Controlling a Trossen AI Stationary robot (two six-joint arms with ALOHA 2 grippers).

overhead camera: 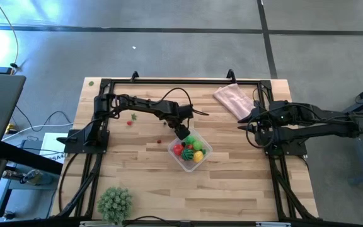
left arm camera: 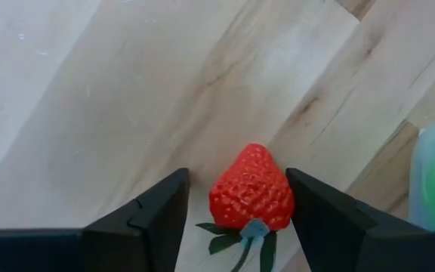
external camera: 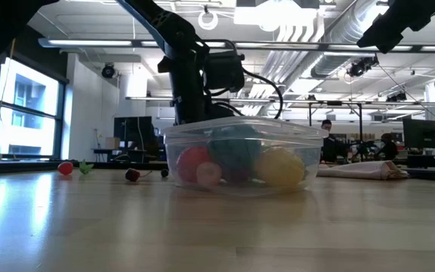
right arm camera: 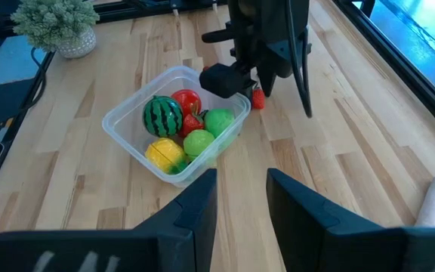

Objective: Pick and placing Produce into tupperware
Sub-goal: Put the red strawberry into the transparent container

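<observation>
Left gripper [left arm camera: 236,208] fingers spread, small red toy strawberry [left arm camera: 251,189] between them on wood, gap one side only, just outside clear squarish plastic tupperware [right arm camera: 174,125]. Risk: off-centre closing nudges strawberry, rolls away. Right gripper [right arm camera: 242,198] parked apart, fingers slightly parted, empty.

Bright ceiling lights, window glare, blurred near tabletop
</observation>
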